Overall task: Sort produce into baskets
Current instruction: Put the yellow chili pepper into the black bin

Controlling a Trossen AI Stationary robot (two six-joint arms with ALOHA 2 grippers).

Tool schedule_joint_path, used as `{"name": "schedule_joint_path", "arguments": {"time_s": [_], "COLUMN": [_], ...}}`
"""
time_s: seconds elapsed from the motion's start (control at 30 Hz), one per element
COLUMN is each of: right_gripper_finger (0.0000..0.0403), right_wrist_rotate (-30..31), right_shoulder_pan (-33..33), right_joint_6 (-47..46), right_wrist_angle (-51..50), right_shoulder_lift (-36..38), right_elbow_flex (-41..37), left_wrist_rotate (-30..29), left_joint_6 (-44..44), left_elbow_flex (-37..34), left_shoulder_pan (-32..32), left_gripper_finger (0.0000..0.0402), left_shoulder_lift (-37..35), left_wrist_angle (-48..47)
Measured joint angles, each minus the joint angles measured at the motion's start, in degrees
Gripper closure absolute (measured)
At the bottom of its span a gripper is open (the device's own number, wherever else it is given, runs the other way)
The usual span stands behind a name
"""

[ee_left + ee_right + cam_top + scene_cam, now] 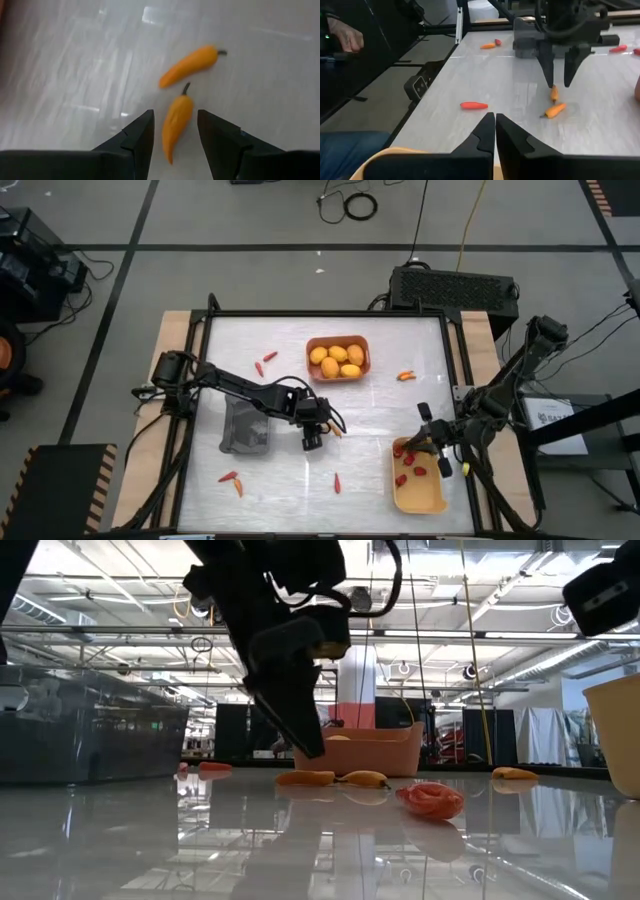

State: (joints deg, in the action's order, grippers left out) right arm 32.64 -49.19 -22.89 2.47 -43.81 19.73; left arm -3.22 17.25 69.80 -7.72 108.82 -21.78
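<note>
Overhead, table-level, two wrist cameras, shared table (300,470)

Round fruits (338,360) sit in the basket (364,358) at twelve o'clock on the table (380,420); berries (408,465), apparently, in the five o'clock basket (425,498).

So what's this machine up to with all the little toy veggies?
It is sorting toy produce into baskets. The left gripper hangs open over an orange chili mid-table, fingers either side of it, with a second orange chili beside it. The right gripper is shut and empty above the yellow basket, which holds red pieces. The orange basket holds round yellow fruits; more chilies lie scattered.
</note>
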Motion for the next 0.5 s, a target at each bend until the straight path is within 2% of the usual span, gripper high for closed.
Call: {"name": "schedule_joint_path", "arguments": {"time_s": [0.5], "right_gripper_finger": [0.04], "right_wrist_rotate": [0.0], "right_shoulder_pan": [0.0], "right_joint_6": [-2.0], "right_wrist_angle": [-0.8], "right_shoulder_lift": [0.0], "right_elbow_flex": [-0.1], "left_wrist_rotate": [0.0], "left_joint_6": [1.6], "left_elbow_flex": [-0.2], "left_shoulder_pan": [-0.7], "left_gripper_finger": [0.0245], "left_shoulder_lift": [0.0], "left_wrist_angle": [-3.5]}}
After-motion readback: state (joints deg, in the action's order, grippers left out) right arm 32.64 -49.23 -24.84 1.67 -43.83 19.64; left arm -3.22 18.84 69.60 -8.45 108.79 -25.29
